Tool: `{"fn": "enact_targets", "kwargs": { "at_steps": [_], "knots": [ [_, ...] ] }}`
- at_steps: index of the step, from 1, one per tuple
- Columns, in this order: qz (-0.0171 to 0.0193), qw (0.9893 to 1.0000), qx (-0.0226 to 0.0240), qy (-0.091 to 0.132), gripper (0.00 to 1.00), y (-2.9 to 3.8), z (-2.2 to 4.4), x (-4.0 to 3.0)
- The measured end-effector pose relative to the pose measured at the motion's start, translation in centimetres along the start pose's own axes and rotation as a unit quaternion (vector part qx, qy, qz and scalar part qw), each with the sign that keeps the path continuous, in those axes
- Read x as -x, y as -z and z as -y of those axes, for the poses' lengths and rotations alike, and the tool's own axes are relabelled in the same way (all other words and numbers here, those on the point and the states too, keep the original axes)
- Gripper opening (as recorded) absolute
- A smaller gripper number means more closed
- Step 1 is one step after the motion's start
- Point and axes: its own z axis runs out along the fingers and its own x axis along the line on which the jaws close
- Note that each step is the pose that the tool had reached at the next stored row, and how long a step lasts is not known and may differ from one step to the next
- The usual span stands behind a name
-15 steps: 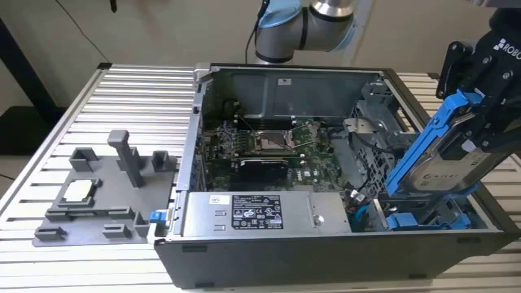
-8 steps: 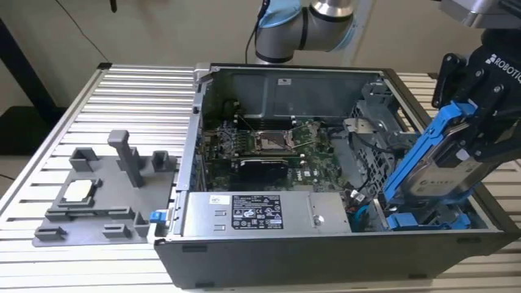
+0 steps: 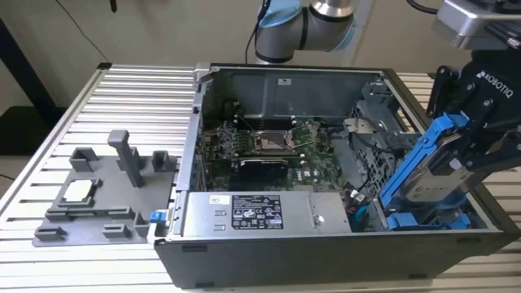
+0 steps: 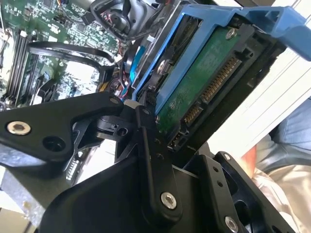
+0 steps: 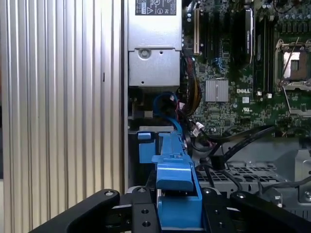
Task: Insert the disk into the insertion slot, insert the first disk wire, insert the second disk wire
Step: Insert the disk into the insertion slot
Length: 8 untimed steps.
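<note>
My gripper [image 3: 470, 160] is shut on the disk [image 3: 435, 170], a silver drive in a bright blue carrier. I hold it steeply tilted over the exterior view's right end of the open computer case [image 3: 326, 259]. Its lower end dips into the case's near right corner, just above a second blue carrier [image 3: 423, 221]. The insertion slot's mouth is hidden behind the disk. In the second wrist view the disk [image 4: 209, 82] shows its green board and connector, with a black finger [image 4: 148, 141] against its edge. The first wrist view looks along the blue carrier [image 5: 176, 170], clamped in the gripper [image 5: 177, 213].
Blue wires [image 5: 167, 104] and black cables [image 5: 233, 143] lie loose by the perforated grey drive cage [image 5: 252, 172]. A grey box with a white label [image 3: 260, 213] and the motherboard [image 3: 269, 146] lie inside the case. A grey plastic fixture [image 3: 106, 195] sits on the slatted table [image 3: 138, 97].
</note>
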Motion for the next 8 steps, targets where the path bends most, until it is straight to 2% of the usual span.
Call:
{"fn": "enact_targets", "kwargs": {
  "at_steps": [8],
  "knots": [
    [0.0000, 1.0000, -0.0008, 0.001, 0.33, -1.41, 0.20, 0.00]
  ]
}}
